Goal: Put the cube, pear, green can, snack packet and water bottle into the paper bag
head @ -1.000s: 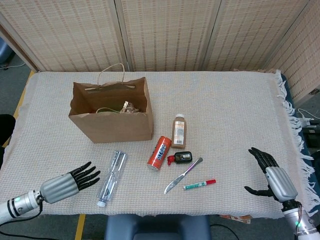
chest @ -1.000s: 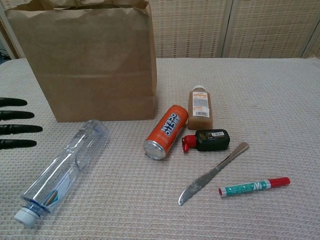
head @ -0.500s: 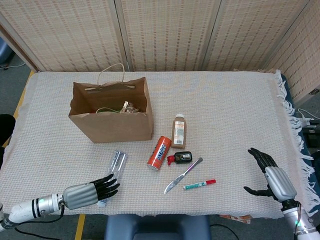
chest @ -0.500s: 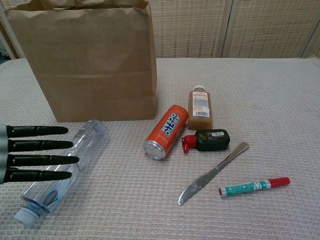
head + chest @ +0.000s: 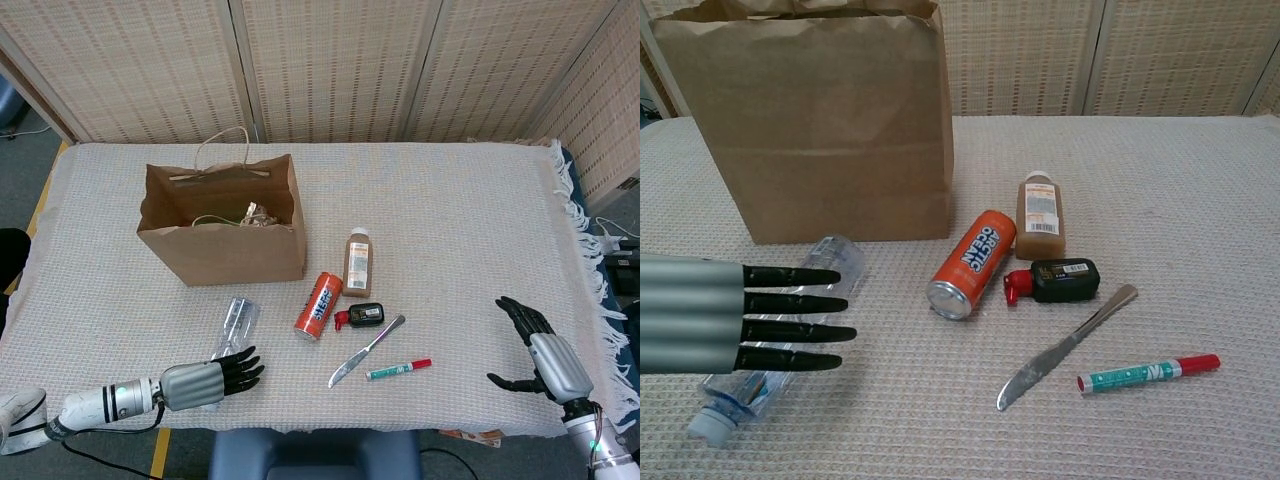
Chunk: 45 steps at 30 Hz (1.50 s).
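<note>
One thing is waiting: the bottle (image 5: 232,326) is lying at lower left, outside the bag (image 5: 222,220), which is already holding some stuff. The left hand (image 5: 205,380) is reaching over the bottle, fingers straight, holding nothing. The right hand (image 5: 540,355) is sitting loosely open at lower right. An orange can (image 5: 972,262) is saying "ARCTIC OCEAN".

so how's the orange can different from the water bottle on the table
The orange can is opaque, short and untouched; the water bottle is clear, longer and partly covered by the left hand with fingers stretched flat over it. The can lies right of the paper bag, the bottle in front. Both lie on their sides.
</note>
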Tool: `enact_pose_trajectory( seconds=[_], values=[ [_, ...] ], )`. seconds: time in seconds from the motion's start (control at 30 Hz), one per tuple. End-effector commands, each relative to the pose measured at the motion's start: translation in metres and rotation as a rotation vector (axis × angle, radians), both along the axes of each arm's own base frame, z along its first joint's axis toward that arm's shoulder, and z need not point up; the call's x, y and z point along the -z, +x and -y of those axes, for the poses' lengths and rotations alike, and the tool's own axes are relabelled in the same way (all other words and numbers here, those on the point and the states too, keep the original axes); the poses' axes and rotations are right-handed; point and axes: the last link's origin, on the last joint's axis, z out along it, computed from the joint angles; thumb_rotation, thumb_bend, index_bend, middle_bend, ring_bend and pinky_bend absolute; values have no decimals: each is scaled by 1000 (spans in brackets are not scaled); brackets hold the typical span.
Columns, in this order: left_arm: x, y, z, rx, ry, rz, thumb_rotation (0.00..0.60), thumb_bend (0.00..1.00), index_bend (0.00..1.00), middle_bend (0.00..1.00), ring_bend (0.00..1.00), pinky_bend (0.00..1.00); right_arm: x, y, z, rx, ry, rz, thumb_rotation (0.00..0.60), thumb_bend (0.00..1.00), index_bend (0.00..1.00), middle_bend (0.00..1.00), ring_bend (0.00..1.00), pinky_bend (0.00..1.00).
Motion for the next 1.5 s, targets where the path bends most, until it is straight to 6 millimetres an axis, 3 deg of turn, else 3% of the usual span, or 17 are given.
enact_pose_trajectory(
  seconds=[0.03,0.47,0.83,1.23,1.5],
  values=[
    [11,7,-8,1,3,-21,600,354,0,0,0,60,0,0,0,2,2,1,600,40,0,0,0,0],
    [26,6,-29,-14,61,-108,600,353,0,0,0,60,0,0,1,17,15,14,600,40,0,0,0,0],
    [34,1,-27,-25,63,-146,600,400,49,0,0,72,0,0,1,20,16,15,600,40,0,0,0,0],
    [5,8,-45,-37,132,-96,600,387,36,0,0,71,0,0,1,19,14,15,600,40,0,0,0,0],
    [-3,6,-46,-49,153,-96,600,364,4,0,0,70,0,1,1,15,15,15,600,40,0,0,0,0]
  ],
)
